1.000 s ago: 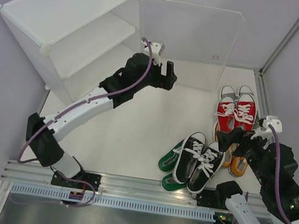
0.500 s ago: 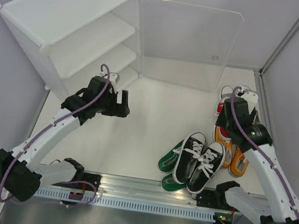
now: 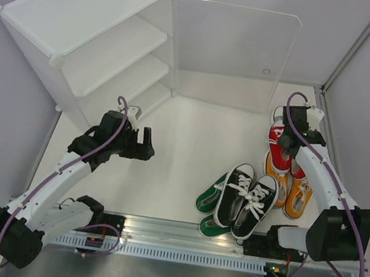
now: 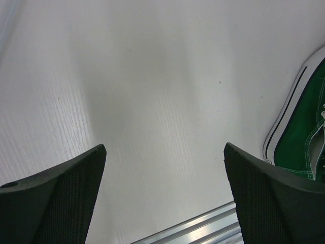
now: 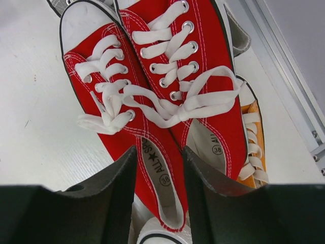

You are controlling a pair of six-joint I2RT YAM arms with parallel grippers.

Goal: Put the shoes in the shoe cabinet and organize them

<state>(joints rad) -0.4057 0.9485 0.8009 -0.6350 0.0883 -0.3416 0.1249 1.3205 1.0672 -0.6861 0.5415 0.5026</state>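
I see the cabinet (image 3: 82, 34) at the table's (image 3: 184, 145) back left, its door (image 3: 232, 49) swung out along the back. Shoes (image 3: 297, 199) cluster right — one pair (image 5: 152, 101) stacked on others by the wall, another pair (image 3: 245, 199) lying on a third pair (image 3: 207, 198) nearer the front.

The white table (image 3: 184, 145) carries everything. At ten o'clock the shoe cabinet (image 3: 83, 28) stands on it, its clear door (image 3: 232, 49) swung out toward twelve. All the shoes lie on the right half: the red pair (image 3: 282, 146) at three o'clock, a grey toe (image 3: 278, 113) showing just past it at two, and the orange pair (image 3: 297, 200) at four, partly under the red. At five the black pair (image 3: 249, 197) overlaps the green pair (image 3: 208, 198). A metal rail (image 3: 178, 234) edges the table at six.
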